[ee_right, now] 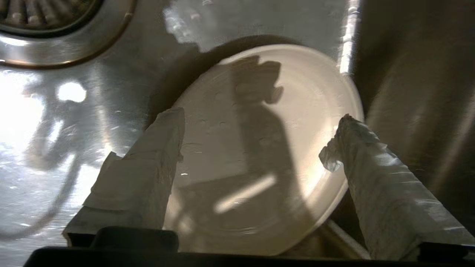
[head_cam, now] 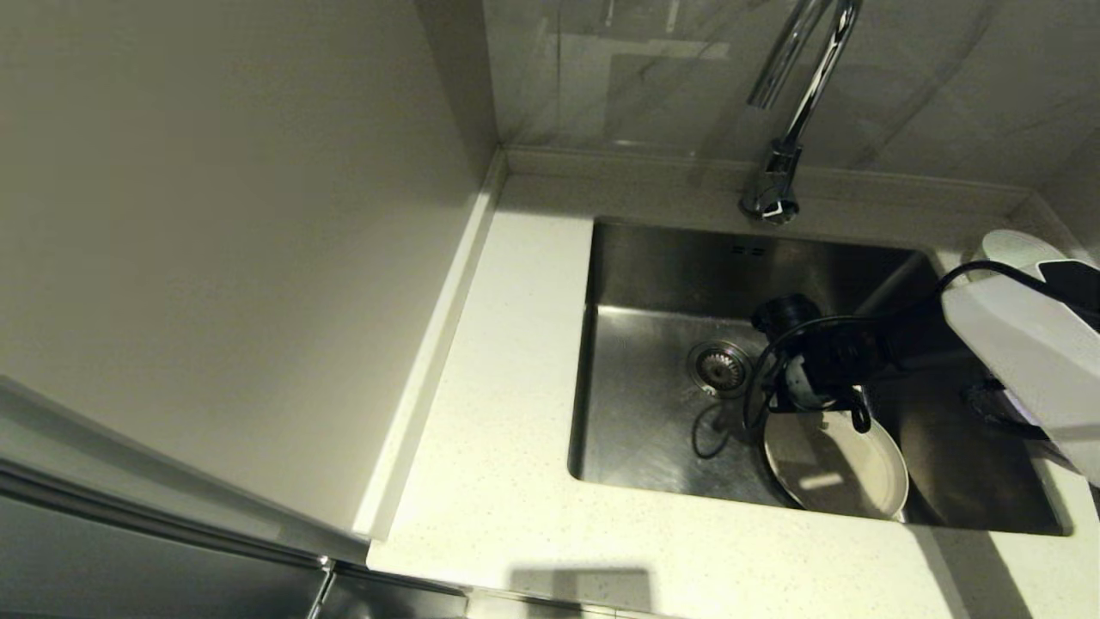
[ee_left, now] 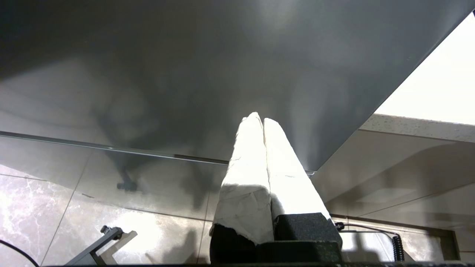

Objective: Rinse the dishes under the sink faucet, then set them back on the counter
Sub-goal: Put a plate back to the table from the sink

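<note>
So the right arm is reaching down into the sink [head_cam: 670, 266], with the right gripper [ee_right: 259, 126] hanging just over a cream plate [head_cam: 838, 468] that's lying in the basin, on the near side and a bit to the right of the drain strainer [head_cam: 720, 365]. From the wrist camera you can see the two tape-wrapped fingers [ee_right: 163, 148] spread wide apart, one over the plate's left edge and the other by its right edge, and they're not clamped on anything; the plate just sits there between them with the arm's shadow across it. Can't honestly tell if either fingertip is brushing the rim or just floating above it. The plate looks slightly propped, its far edge close to the sink's side wall. The faucet [head_cam: 795, 103] stands at the back of the sink, spout arching up out of the top of the head view, and I don't see any water running. The pale speckled worktop [head_cam: 498, 430] wraps around the sink on the left and front. The left gripper [ee_left: 262, 122] is parked way off to the side, pointing at a dark cabinet front [ee_left: 185, 66] above a tiled floor [ee_left: 44, 207], its fingers pressed together and holding nothing.
</note>
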`<state>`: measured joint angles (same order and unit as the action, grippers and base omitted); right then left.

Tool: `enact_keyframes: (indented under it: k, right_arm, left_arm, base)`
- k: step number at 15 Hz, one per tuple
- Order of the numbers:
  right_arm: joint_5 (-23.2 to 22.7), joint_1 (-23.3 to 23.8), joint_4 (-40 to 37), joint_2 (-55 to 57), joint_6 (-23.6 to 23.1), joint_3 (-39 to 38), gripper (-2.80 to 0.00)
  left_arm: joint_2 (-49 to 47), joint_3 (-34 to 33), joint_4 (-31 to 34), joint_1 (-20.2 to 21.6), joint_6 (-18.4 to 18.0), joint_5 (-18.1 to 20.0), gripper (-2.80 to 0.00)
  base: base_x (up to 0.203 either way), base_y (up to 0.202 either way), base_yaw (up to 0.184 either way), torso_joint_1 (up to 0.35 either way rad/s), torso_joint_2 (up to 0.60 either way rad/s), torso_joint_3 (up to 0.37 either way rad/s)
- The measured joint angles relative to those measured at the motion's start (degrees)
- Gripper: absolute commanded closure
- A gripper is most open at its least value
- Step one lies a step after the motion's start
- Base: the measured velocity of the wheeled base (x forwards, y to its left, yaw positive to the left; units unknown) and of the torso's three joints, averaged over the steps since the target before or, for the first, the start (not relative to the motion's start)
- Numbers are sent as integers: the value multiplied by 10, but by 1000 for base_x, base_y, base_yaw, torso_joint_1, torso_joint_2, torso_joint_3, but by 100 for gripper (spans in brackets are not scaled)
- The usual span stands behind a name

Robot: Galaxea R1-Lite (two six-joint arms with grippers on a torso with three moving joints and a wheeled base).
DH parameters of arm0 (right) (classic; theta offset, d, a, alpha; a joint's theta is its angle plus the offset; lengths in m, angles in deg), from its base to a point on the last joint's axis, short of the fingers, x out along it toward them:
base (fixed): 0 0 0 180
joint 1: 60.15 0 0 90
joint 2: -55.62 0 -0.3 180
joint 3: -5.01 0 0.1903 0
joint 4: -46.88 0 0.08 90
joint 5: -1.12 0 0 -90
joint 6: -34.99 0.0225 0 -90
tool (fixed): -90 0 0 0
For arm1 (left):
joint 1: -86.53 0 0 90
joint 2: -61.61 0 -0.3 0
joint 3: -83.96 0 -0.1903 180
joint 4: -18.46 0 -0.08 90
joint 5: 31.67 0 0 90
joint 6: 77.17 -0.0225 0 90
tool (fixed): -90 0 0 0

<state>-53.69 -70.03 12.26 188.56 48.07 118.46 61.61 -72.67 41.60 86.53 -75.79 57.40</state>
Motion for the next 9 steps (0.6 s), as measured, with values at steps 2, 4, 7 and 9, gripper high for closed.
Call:
enact_keyframes:
  k: [2,4,7,9]
  right_arm:
    - [-1,-1,1,13,1,11,-280]
    - [-7,0,1,24,0,15,-280]
    - [-10,-1,2,40,0,19,-280]
    - [-11,0,2,50,0,21,-280]
  left_arm:
    - [0,0,0,0,0,0,0]
    - [0,0,0,0,0,0,0]
    - [0,0,0,0,0,0,0]
    - [0,0,0,0,0,0,0]
  base:
    - [0,0,0,0,0,0]
    - [0,0,0,0,0,0]
    - [0,0,0,0,0,0]
    - [0,0,0,0,0,0]
